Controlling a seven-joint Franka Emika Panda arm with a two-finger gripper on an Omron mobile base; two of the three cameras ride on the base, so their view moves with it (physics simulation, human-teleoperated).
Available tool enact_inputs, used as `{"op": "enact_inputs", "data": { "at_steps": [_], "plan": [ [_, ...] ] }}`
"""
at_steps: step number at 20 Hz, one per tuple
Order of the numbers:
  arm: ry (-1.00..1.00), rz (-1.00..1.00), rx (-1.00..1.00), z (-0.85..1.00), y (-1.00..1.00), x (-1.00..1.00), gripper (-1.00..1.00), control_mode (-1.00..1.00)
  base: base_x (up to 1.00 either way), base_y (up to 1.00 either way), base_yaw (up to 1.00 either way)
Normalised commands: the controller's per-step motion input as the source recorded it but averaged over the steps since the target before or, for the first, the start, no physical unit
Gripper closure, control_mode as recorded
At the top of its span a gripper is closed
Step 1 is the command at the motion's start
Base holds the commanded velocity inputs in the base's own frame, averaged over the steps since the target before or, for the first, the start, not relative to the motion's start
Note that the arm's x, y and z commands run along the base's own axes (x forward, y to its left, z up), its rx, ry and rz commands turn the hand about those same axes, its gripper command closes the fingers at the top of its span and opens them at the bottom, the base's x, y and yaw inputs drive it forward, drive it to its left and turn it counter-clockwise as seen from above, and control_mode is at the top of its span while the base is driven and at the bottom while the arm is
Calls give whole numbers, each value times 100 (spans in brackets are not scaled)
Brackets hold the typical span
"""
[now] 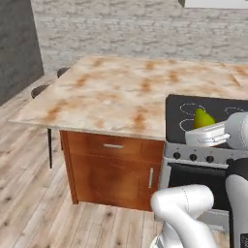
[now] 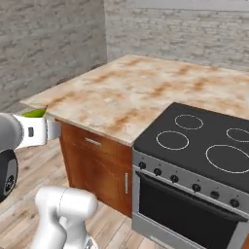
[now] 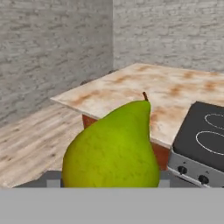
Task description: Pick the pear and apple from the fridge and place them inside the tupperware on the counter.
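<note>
**Hand view: pear carried, container not yet found**

Hand view is dominated at lower centre by the yellow-green pear (image 3: 114, 146), wide at the base and tapering to a short brown stem, which sits upright between the grey fingertips at the bottom edge. The two-finger gripper (image 3: 109, 183) is judged to be closed on the pear, since the fruit is carried clear of any surface. In the left base view the pear (image 1: 203, 118) appears at the right of the frame, in the white hand, with the black glass stovetop (image 1: 206, 109) behind it. In the right base view only a green sliver of it (image 2: 35, 113) is seen at the left edge, above the hand.

The beige-tan marbled stone counter (image 1: 116, 92) spreads across the middle of the left base view, over brown wooden cabinets (image 1: 114, 167) with silver bar handles. The step in hand is judged to be the carry toward the tupperware (the apple would remain for afterwards).

For a clean carry, the grip should be held steady and the hand kept level, because a rounded, tapering fruit could slip if tilted. The pear should be kept well above the counter edge and the stove knobs (image 3: 192, 174) during travel. Release should be withheld until the container is plainly beneath the fruit, and the pear should be lowered close before the jaws are parted, so that it is not left to roll.
</note>
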Motion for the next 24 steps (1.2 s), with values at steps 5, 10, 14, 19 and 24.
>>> {"op": "enact_inputs", "data": {
  "at_steps": [5,10,14,19,24],
  "plan": [
    [0,0,0,0,0,0,100,100,31,-32,-93],
    [0,0,0,0,0,0,100,100,34,-42,-72],
    [0,0,0,0,0,0,100,100,41,-50,-37],
    [0,0,0,0,0,0,100,100,48,-62,-26],
    [0,0,0,0,0,0,100,100,49,-72,-21]
  ]
}}
